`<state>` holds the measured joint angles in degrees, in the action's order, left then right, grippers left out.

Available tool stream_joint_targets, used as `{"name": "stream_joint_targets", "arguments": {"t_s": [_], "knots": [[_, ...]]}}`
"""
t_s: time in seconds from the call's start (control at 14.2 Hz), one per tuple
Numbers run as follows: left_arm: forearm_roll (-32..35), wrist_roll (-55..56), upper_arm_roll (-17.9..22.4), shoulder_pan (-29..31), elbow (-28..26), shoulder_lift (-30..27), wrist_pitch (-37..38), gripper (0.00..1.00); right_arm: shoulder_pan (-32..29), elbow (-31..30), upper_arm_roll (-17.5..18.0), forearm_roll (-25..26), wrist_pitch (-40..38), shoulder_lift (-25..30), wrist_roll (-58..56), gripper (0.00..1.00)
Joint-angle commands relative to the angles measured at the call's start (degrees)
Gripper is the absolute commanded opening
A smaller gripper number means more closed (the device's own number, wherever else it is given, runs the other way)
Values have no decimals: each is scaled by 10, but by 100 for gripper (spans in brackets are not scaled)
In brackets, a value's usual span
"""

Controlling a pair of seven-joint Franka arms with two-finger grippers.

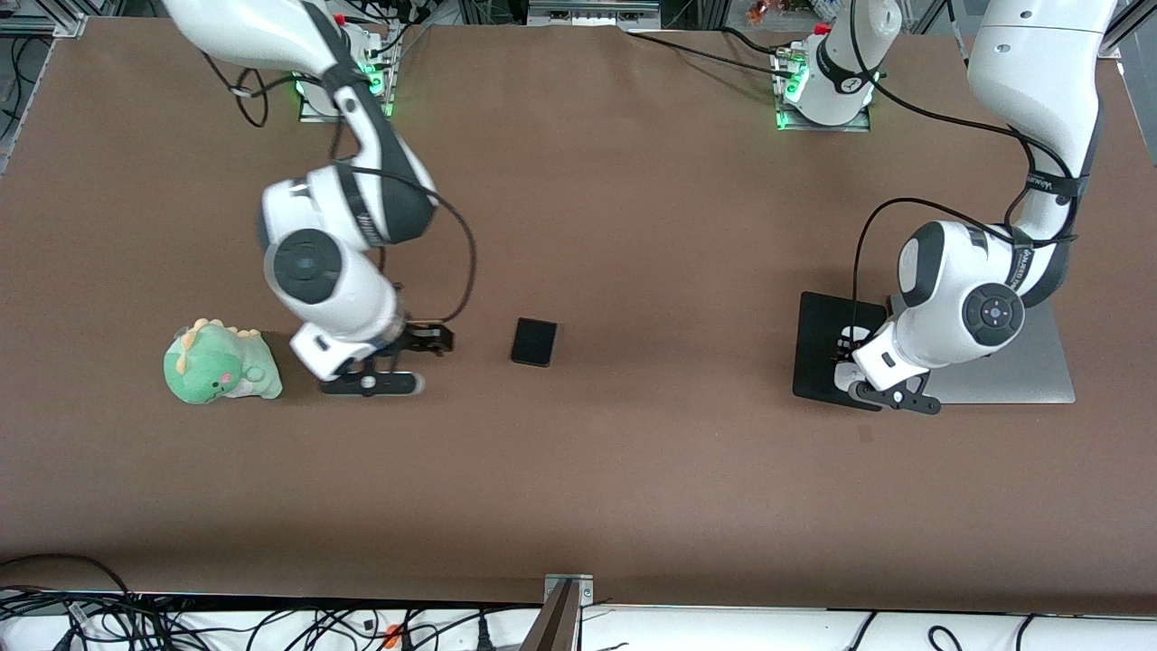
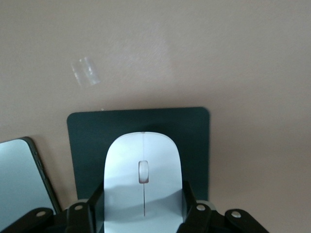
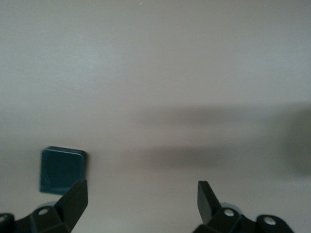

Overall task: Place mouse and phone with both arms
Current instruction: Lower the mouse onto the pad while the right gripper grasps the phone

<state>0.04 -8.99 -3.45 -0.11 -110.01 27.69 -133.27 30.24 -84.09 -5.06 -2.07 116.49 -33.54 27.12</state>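
The white mouse point(image 2: 143, 165) sits between the jaws of my left gripper point(image 2: 143, 206), which is shut on it just above the black mat point(image 2: 194, 131). In the front view my left gripper point(image 1: 848, 354) is over that mat point(image 1: 818, 348) at the left arm's end of the table, and my hand hides most of the mouse. The black phone point(image 1: 533, 342) lies flat on the table near the middle. My right gripper point(image 1: 423, 342) is open and empty, well above the table beside the phone toward the right arm's end. The phone also shows in the right wrist view point(image 3: 62, 170), off to one side of the open jaws.
A green dinosaur plush point(image 1: 221, 364) sits beside my right gripper, toward the right arm's end. A flat silver slab point(image 1: 1012, 371) lies against the mat, partly under my left arm; its edge shows in the left wrist view point(image 2: 19, 179). A clear tape patch point(image 2: 86, 72) is on the table.
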Motion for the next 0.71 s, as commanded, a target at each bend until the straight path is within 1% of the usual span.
{"name": "stream_joint_targets", "arguments": {"t_s": [0.0, 0.07, 0.28, 0.35, 0.42, 0.49, 0.64], "knots": [[11, -19, -5, 13, -78, -30, -65, 31, 26, 7, -5, -3, 39, -29, 63, 100], [11, -19, -7, 12, -90, -30, -73, 31, 34, 7, -5, -4, 56, -37, 79, 100], [10, -19, -7, 13, -95, -19, -95, 31, 51, 8, -4, -6, 90, -63, 165, 100], [10, -19, -7, 13, -97, -18, -100, 35, 60, 8, -4, -5, 104, -70, 196, 100], [10, -18, -7, 13, -98, -18, -100, 76, 68, 8, -4, -5, 120, -76, 216, 100], [10, -17, -7, 13, -97, -19, -98, 100, 78, 8, -4, -5, 138, -83, 222, 100], [10, -17, -7, 13, -93, -22, -92, 100, 90, 8, -4, -5, 159, -99, 244, 100]]}}
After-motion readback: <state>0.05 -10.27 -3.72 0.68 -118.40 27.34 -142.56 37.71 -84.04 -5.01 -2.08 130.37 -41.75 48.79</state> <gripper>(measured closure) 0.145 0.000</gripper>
